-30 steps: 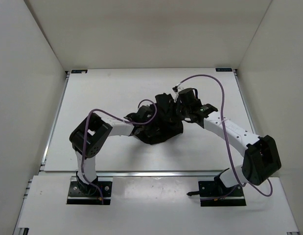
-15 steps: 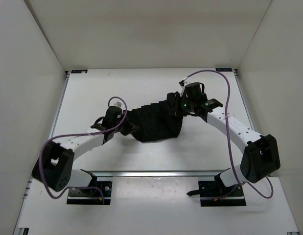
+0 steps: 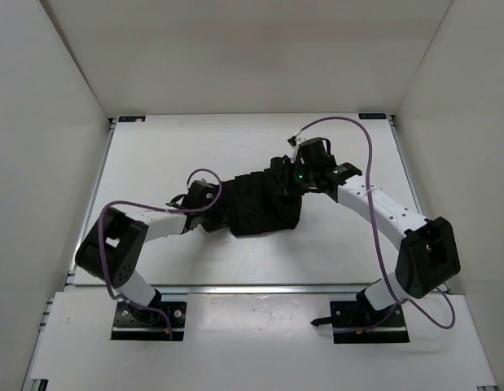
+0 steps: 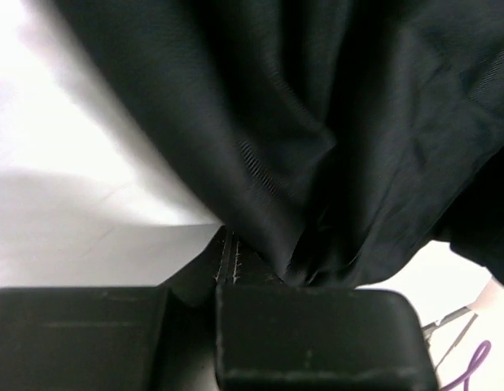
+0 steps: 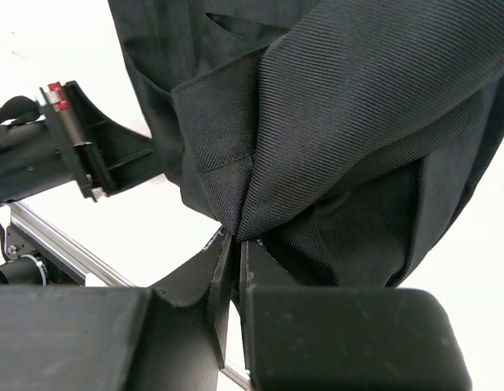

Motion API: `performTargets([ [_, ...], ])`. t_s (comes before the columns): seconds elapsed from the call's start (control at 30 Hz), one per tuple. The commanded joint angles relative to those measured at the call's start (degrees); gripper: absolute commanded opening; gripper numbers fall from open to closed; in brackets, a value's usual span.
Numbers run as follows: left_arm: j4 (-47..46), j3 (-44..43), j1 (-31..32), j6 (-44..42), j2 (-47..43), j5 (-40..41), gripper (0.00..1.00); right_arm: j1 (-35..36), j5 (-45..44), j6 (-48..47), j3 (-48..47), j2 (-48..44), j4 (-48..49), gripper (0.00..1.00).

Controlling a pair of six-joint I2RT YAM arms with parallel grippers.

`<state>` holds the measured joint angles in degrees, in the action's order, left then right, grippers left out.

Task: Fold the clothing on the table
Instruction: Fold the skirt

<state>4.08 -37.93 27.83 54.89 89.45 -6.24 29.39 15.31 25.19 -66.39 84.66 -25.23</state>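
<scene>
Left tool (image 3: pixel 216 216) inward, clothing (image 3: pixel 264 210) in grip.

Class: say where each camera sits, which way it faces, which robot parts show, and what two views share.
Top external: above and behind the robot, facing down at the table; left arm and right arm show.
Left wrist: on its arm, facing along the left gripper, shut on the clothing.
Right wrist: on its arm, facing along the right gripper, shut on it.
Both wrist views share the clothing.
</scene>
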Motion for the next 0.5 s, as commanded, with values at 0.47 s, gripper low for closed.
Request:
performTargets([
  [0.47, 0.22, -13.39, 8.20, -1.46, 16.98, -7.03, 0.00, 5.15, -0.63, -1.55, -16.75, 11.30, -1.22, 0.00],
])
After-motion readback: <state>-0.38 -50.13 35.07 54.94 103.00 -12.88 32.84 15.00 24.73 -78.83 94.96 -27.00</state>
